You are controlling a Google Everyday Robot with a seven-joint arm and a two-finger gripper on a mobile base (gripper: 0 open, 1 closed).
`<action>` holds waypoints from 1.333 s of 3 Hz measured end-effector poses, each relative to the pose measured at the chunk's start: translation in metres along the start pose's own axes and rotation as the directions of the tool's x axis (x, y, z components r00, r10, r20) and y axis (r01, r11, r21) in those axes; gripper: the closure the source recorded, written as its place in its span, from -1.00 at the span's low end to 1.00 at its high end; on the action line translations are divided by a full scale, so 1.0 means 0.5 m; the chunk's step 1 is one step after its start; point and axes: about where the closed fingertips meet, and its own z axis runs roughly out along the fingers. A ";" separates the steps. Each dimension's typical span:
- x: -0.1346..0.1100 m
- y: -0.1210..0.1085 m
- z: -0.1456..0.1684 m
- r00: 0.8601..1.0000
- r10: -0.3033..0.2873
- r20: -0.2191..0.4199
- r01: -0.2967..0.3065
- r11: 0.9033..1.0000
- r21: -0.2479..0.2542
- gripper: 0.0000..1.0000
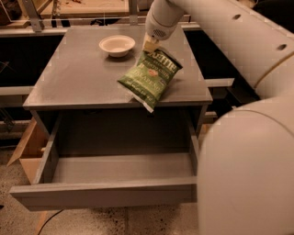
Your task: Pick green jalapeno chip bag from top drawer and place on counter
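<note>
The green jalapeno chip bag (151, 77) hangs tilted over the front right part of the grey counter (78, 78), its lower corner just past the counter's front edge. My gripper (150, 44) is shut on the bag's top edge, above the counter's right half, right of the bowl. The white arm reaches in from the upper right and fills the right side of the view. The top drawer (110, 190) is pulled open below the counter and its inside shows nothing in it.
A small white bowl (117, 45) stands on the counter at the back centre. A brown cardboard box (28, 153) sits on the floor left of the drawer. A wooden workbench (87, 9) runs behind the counter.
</note>
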 end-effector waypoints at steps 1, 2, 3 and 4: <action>0.007 -0.027 0.072 0.999 0.038 -0.009 -0.039 0.999 -0.028 0.66; 0.007 -0.034 0.084 0.999 0.042 -0.007 -0.043 0.999 -0.028 0.19; 0.006 -0.030 0.090 0.999 0.041 -0.009 -0.041 0.999 -0.033 -0.27; 0.006 -0.027 0.097 0.999 0.040 -0.010 -0.041 0.998 -0.038 -0.74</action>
